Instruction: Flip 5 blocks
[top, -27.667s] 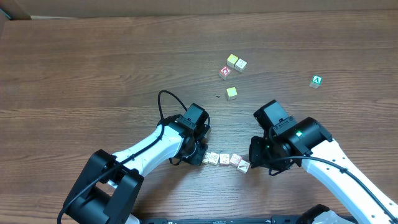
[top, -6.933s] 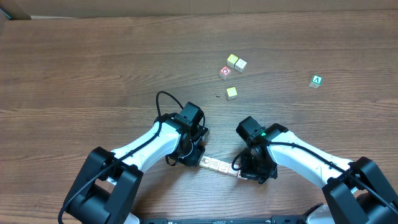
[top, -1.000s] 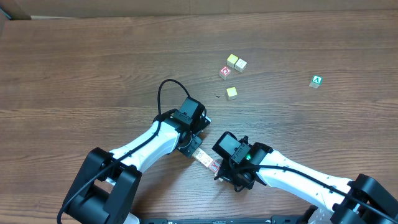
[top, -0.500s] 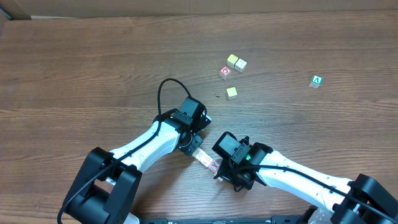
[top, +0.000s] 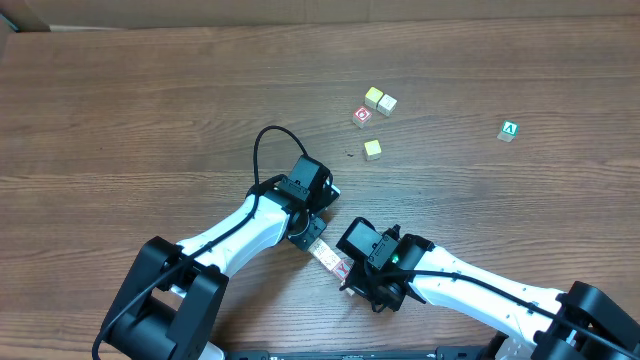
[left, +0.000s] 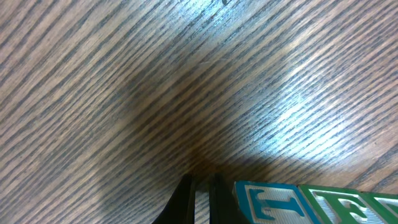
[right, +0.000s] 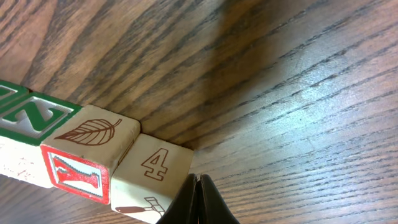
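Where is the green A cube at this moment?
Overhead, the green A cube sits alone far right on the table, right of the four loose cubes.

The blocks (right: 87, 134) are matt, painted pale wood; the table (right: 298, 93) is grained wood with a sheen.

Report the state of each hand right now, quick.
Left hand: closed, holding nothing, tips beside the T block.
Right hand: closed, holding nothing, tips beside the 4 block.

White arm links (top: 235, 232), black joints (top: 310, 182); black cable loop (top: 256, 155) on left; small green light (top: 395, 257), perhaps LED, right.
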